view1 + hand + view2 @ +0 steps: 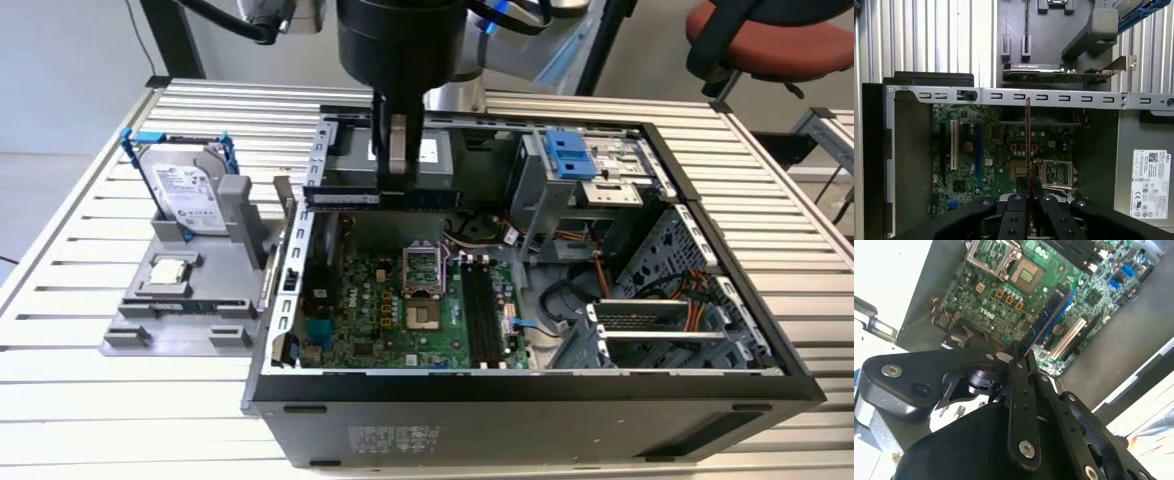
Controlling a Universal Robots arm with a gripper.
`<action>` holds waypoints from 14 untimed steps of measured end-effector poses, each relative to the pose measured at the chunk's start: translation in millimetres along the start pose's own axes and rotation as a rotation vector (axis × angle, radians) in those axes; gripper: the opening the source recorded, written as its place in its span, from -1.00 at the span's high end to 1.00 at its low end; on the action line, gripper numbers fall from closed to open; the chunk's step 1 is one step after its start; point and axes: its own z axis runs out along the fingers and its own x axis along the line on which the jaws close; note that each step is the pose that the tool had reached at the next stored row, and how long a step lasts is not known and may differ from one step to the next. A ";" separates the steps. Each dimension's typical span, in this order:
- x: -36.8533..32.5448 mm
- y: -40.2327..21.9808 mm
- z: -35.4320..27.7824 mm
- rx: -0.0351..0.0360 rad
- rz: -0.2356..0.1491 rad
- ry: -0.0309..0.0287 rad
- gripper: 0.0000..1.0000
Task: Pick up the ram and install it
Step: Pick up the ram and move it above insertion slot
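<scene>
I am pinching the long, thin, dark blue ram stick (pixel 340 197) between my black gripper's (pixel 398 186) jaws, above the large green motherboard (pixel 380 320). Its long axis is running crosswise to the 2 black slots (pixel 478 310) lower down.

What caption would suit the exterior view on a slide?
The gripper holds the ram above the motherboard of the open computer case.

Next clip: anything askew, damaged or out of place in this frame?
Nothing looks damaged or spilled. Only oddity: the ram, clamped in the hand above the open case, lies crosswise to the black slots in the exterior view, not lined up with them.
</scene>
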 end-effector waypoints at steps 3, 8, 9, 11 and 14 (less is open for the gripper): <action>-1.3 -10.9 -0.1 0.0000 0.000 0.0000 1.00; -3.7 -26.7 -0.3 0.0002 0.010 -0.0001 1.00; -4.2 -28.8 -0.3 0.0003 0.012 -0.0002 1.00; -5.1 -33.5 -0.3 0.0004 0.017 -0.0003 1.00; -6.0 -39.1 -0.4 0.0006 0.028 -0.0003 1.00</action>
